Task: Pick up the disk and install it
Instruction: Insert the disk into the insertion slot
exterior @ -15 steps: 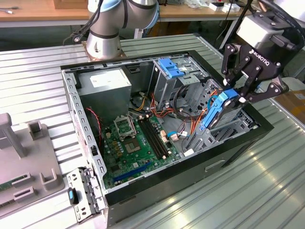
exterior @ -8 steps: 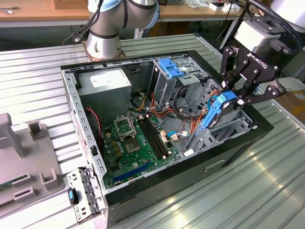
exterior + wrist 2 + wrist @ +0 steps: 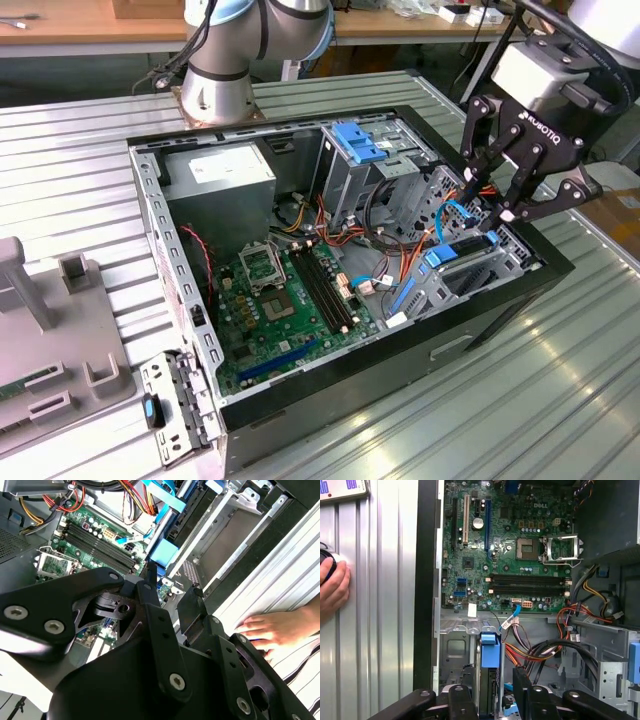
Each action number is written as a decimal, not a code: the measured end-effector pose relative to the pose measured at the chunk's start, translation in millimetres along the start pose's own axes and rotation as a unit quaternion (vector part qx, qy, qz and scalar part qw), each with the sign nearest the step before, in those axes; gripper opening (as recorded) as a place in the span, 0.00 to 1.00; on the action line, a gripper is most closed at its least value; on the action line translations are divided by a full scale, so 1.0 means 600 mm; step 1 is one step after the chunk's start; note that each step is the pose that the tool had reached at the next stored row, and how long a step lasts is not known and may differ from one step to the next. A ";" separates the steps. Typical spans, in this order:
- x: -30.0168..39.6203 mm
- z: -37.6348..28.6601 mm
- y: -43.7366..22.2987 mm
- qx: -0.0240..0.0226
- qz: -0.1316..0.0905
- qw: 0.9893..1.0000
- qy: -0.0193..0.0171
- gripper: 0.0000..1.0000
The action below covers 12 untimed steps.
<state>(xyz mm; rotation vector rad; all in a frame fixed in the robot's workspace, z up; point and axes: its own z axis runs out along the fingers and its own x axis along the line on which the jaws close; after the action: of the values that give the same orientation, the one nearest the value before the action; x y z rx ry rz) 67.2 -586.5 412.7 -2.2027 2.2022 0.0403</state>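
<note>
The disk [image 3: 490, 652] stands on edge in the drive bay at the front corner of the open computer case [image 3: 190, 330]. In both wrist views I see the blue bracket [image 3: 162, 555] along its upper edge. My gripper [image 3: 490, 208] hangs just above it, on the exterior view's right. It is open, with one finger [image 3: 462, 700] on each side of the disk and a small gap on either side. In the first wrist view the dark narrow edge of the disk runs down between the fingers.
Inside the case lie the green motherboard [image 3: 285, 300], a grey power-supply box [image 3: 220, 175], a metal cage with a blue latch [image 3: 360, 140] and bundled cables [image 3: 390, 230]. A person's hand [image 3: 280, 627] rests on the ribbed table beside the case. A grey fixture [image 3: 50, 330] sits at the exterior view's left.
</note>
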 end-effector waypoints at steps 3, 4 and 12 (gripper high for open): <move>0.000 0.000 0.000 0.000 0.000 1.000 0.000 0.44; 0.000 0.000 0.000 0.000 0.000 1.000 0.000 0.44; -0.001 0.001 -0.008 0.000 0.000 1.000 0.000 0.44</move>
<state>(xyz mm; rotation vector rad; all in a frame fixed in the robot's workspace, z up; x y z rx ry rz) 72.0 -585.8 412.0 -2.2037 2.2012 0.0404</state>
